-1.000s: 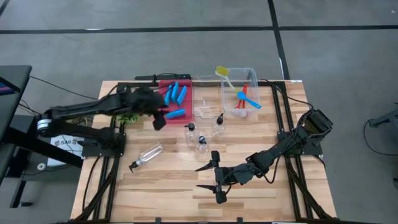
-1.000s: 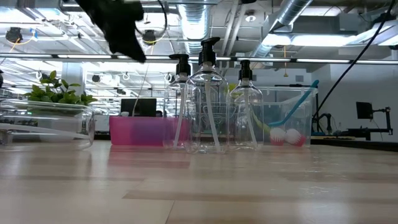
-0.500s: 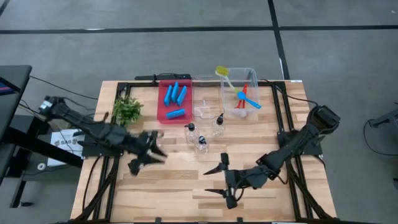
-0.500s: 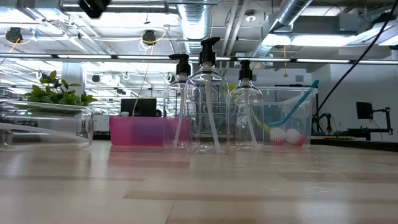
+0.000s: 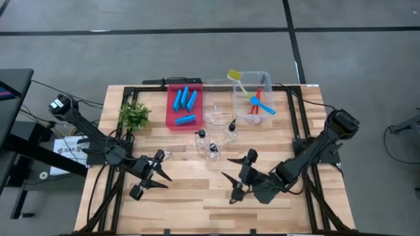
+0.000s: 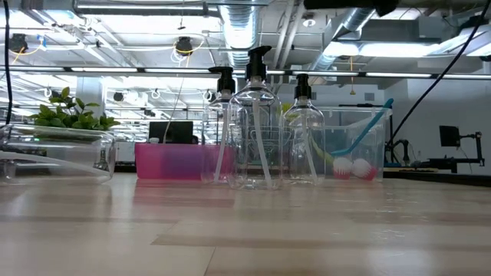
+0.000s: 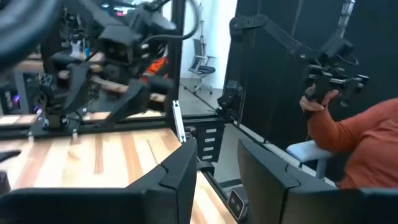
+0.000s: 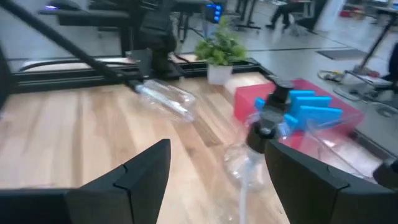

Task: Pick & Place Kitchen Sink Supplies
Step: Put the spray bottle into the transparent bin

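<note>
Wooden table [image 5: 197, 196] viewed from above. Three upright pump bottles [image 5: 212, 139] stand near its centre, with a fourth bottle [image 5: 162, 155] lying flat towards nine o'clock, just beside the left gripper [image 5: 152, 177], whose fingers are parted and empty. At five o'clock, the right gripper [image 5: 238, 178] hovers, spread wide, holding nothing. Towards twelve o'clock, blue sponges [image 5: 184, 105] lie on a red tray [image 5: 172, 121], and brushes [image 5: 257, 101] sit in a clear bin [image 5: 251, 120].
</note>
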{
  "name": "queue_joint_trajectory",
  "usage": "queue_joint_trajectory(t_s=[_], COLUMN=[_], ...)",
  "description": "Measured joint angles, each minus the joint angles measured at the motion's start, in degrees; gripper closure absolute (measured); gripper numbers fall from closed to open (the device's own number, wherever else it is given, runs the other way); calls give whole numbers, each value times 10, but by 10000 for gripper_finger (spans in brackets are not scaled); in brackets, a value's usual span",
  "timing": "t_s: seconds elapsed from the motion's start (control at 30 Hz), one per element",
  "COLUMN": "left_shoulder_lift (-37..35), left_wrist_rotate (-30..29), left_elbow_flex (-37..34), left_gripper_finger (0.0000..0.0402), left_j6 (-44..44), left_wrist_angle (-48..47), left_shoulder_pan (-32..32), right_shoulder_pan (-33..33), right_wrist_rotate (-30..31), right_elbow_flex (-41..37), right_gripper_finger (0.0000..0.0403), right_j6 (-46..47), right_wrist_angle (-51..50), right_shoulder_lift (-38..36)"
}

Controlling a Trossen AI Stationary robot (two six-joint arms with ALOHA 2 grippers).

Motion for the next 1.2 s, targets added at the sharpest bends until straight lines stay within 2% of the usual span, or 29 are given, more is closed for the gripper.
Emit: queue_joint_trajectory(t_s=[0.2,0.37,0.5,0.67,0.77,0.83,0.93,1.0,1.07,1.13,1.17,1.2], left_shoulder_lift=[-1,-1,-1,-7,-21,-35,-63,-84,-108,-134,-145,-155], left_wrist_rotate=[3,3,2,2,-19,-57,-155,-254,-391,-525,-562,-574], left_elbow_flex=[0,0,0,2,19,29,33,33,33,30,24,16], left_gripper_finger=[285,284,284,284,284,284,284,284,284,284,284,284], left_j6=[13,76,114,153,202,218,257,288,281,263,261,261], left_wrist_angle=[2,2,-1,-3,-3,-2,-2,-3,1,3,3,1], left_shoulder_pan=[-10,-13,-10,-3,3,7,17,26,42,61,66,69], right_shoulder_pan=[-7,2,1,-15,-33,-46,-64,-78,-93,-110,-118,-125], right_wrist_rotate=[-20,-79,-105,-107,-94,-58,21,69,108,120,119,117], right_elbow_flex=[0,0,0,0,0,0,0,0,0,0,0,0], right_gripper_finger=[148,148,148,148,148,148,148,148,148,148,148,148], right_j6=[-23,-102,-127,-187,-211,-196,-145,-118,-90,-63,-50,-40], right_wrist_angle=[32,84,93,128,153,153,138,120,93,57,40,24], right_shoulder_lift=[-1,0,0,1,0,0,0,0,0,-1,-1,-1])
